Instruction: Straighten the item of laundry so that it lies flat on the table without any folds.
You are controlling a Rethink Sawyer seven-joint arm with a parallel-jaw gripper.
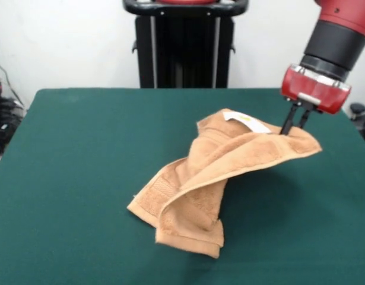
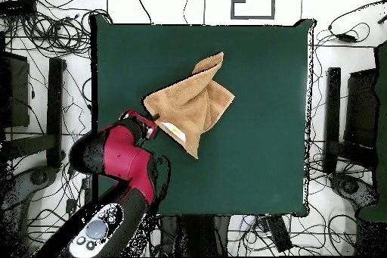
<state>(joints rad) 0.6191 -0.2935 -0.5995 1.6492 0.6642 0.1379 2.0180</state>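
Terry, orange-tan, the towel (image 1: 218,172) hangs from the jaws (image 1: 294,123), which pinch its lifted corner beside the white label (image 1: 246,122); the rest trails down onto the green desk (image 1: 81,178), twisted and doubled. We judge we are mid-pull; next, draw outward until folds open.

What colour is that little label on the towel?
White, it seems with a touch of yellow; the label on the towel shows best in the front view.

Tool (image 1: 292,132) tips behind the towel (image 1: 218,172) fold, grip unclear; arm (image 1: 342,29) cut off at top edge.
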